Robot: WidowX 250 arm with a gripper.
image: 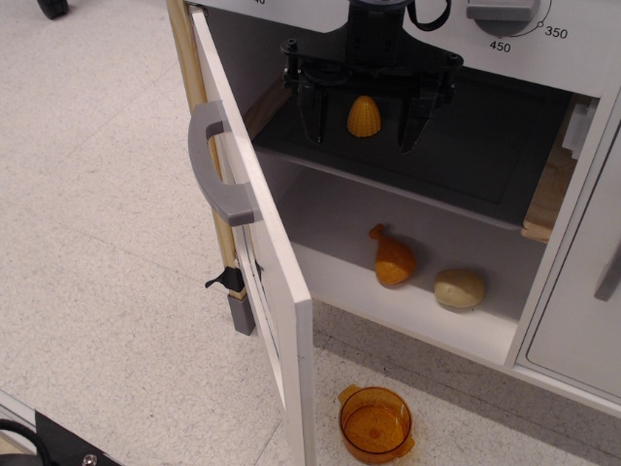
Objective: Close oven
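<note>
Oven (408,165) of the white toy kitchen fills the upper right of the view, and its door (262,262) stands swung wide open toward the camera, hinged on the left side. The door is seen almost edge-on, with its grey curved bar handle (212,165) facing left on the outer face. Inside, a dark shelf (466,146) spans the upper part of the cavity. A small yellow ridged piece (363,116) sits on that shelf near its front.

The black end effector (366,121) hangs just in front of the shelf, its two fingers spread apart on either side of the yellow piece without visibly touching it; it holds nothing.

On the white floor of the cavity below the shelf lie an orange toy drumstick (392,258) and, just to its right, a pale rounded toy food item (459,288); the two are near each other but apart. Above the cavity, a grey temperature dial (501,12) is partly in view, with numbers printed beside it. To the right is a plain white cabinet door (582,320). On the speckled floor (97,243) in front of the kitchen, beside the bottom edge of the open door, stands an orange translucent toy pot (375,423).
</note>
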